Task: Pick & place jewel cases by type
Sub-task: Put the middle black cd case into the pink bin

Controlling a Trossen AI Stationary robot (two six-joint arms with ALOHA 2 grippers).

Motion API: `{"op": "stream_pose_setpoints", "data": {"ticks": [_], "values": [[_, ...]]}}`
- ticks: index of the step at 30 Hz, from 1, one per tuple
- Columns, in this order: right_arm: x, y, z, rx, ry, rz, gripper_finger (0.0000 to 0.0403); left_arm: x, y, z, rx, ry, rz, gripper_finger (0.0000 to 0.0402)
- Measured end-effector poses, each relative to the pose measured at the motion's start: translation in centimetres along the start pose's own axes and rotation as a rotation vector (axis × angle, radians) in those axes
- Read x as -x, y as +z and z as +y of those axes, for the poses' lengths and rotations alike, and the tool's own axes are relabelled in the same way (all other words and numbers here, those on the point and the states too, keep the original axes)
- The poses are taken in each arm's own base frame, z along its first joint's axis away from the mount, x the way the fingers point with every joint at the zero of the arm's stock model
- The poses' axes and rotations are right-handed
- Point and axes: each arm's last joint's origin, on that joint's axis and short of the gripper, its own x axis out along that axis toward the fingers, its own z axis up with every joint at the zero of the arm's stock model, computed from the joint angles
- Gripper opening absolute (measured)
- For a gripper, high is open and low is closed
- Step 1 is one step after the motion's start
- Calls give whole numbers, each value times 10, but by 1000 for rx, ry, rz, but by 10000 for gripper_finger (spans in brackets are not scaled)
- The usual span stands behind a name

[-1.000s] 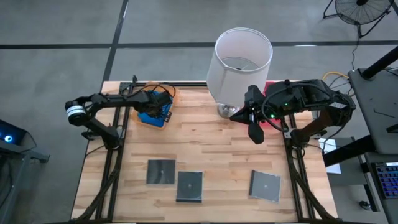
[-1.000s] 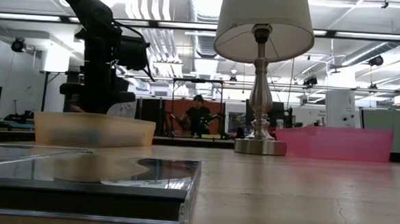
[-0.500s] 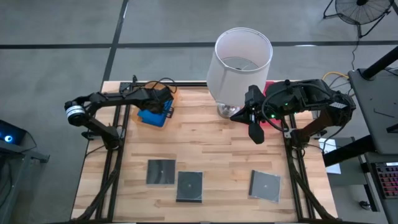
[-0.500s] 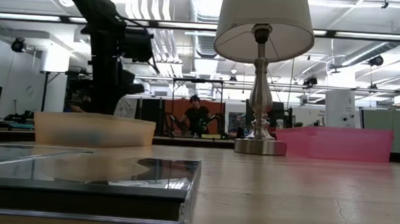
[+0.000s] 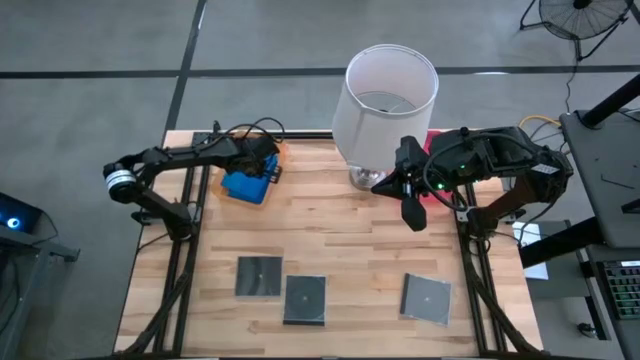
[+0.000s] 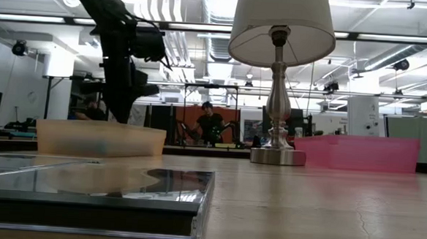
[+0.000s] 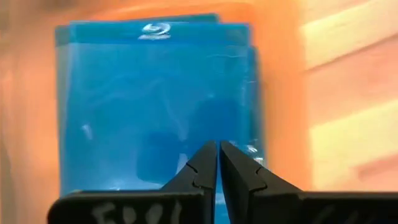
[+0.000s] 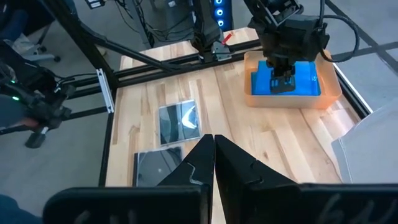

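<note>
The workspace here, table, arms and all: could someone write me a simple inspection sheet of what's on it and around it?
Surface: pale wooden slat table, black frame.
Job's things: bright blue plastic cases lie in the translucent orange tray; three dark grey square cases lie flat along the near edge.
Clutter: white-shaded metal lamp; pink tray beside it.
Grippers: left gripper shut, above the blue cases, empty; right gripper shut, waiting by the lamp.
Cables: black cables loop over the left arm.
Surroundings: grey floor, fan, person far behind.
</note>
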Motion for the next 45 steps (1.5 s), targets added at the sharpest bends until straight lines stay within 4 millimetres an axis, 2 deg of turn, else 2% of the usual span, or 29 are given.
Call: {"op": "stream_pose_setpoints", "data": {"ticks": [4,8,15,22,26,35,45], "values": [[0,0,0,13,0,1,8,27,1,-9,-19,-177,-97,0],[0,0,0,40,0,3,8,64,-6,-14,-26,-352,-221,0],[0,0,0,59,1,2,8,132,-31,-15,-77,-651,-407,0],[-6,-5,4,59,16,30,8,183,-57,-22,-183,-958,-558,0],[-11,-9,13,45,43,53,8,196,-72,-28,-249,-1014,-602,0],[-21,-18,48,54,134,59,8,208,-93,-34,-304,-1073,-588,0],[-61,-43,91,0,163,197,8,215,-111,-39,-365,-1142,-543,0]]}}
